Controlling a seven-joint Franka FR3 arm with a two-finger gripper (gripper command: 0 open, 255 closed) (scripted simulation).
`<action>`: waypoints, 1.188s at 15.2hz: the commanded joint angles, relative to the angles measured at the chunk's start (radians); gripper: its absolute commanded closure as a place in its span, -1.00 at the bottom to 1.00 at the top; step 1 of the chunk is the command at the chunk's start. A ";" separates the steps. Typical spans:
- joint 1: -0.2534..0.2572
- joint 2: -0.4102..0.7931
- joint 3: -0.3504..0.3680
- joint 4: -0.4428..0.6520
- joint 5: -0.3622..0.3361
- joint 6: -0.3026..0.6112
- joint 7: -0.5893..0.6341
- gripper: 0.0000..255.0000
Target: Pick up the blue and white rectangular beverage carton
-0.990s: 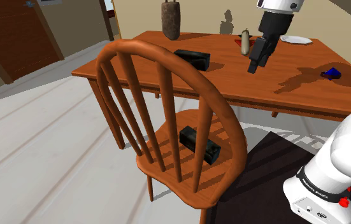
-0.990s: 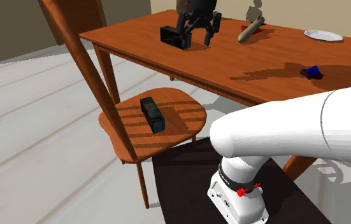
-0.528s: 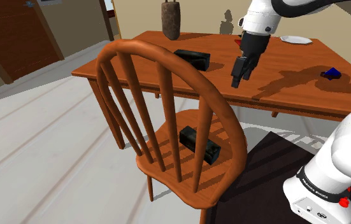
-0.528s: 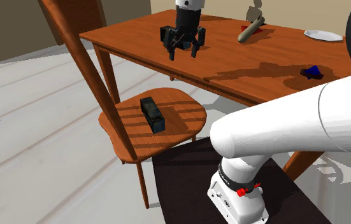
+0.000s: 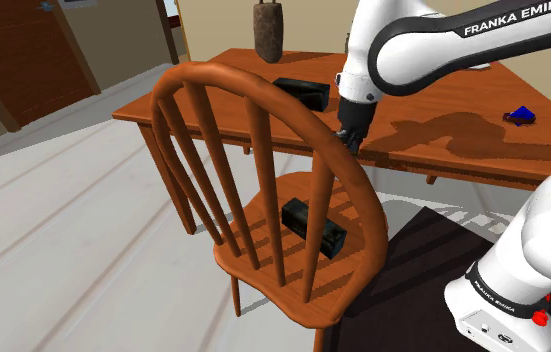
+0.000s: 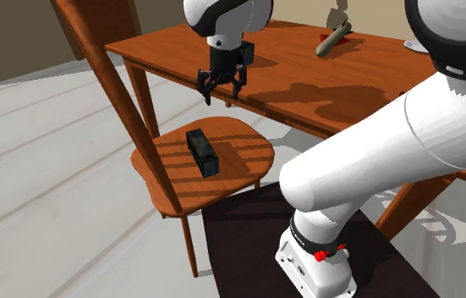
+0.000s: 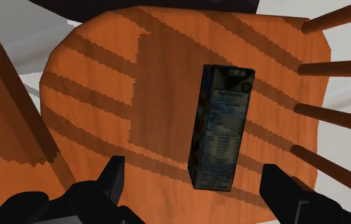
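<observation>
A dark blue rectangular carton [image 5: 313, 226] with a pale printed label lies flat on the wooden chair's seat [image 5: 278, 205]; it is also seen at the seat's middle [image 6: 203, 151]. My gripper [image 5: 349, 140] hangs above the seat, beside the table's front edge [image 6: 220, 91], pointing down and open. In the wrist view the carton [image 7: 220, 127] lies lengthwise between and beyond my gripper's [image 7: 194, 173] spread black fingers, which touch nothing.
The chair's curved back and spindles [image 5: 253, 170] rise close to the carton. On the brown table [image 5: 443, 140] lie another dark box [image 5: 301, 92], a brown vase-like thing [image 5: 268, 30] and a small blue object [image 5: 519, 116]. The robot's base [image 5: 503, 290] stands on its dark stand.
The gripper has swung from over the table's middle toward the chair and dropped lower, ending over the table's front edge above the seat. It stays open. The carton has not moved.
</observation>
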State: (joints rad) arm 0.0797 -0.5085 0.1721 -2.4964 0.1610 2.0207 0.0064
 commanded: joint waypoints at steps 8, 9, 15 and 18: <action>0.014 0.311 0.115 0.033 -0.044 0.272 0.115 -1.00; 0.015 0.350 0.126 0.043 -0.058 0.299 0.132 -1.00; 0.020 0.498 0.153 0.076 -0.125 0.404 0.202 -1.00; 0.019 0.531 0.153 0.065 -0.140 0.446 0.213 -1.00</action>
State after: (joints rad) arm 0.0993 0.0087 0.3251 -2.4308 0.0275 2.4522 0.2147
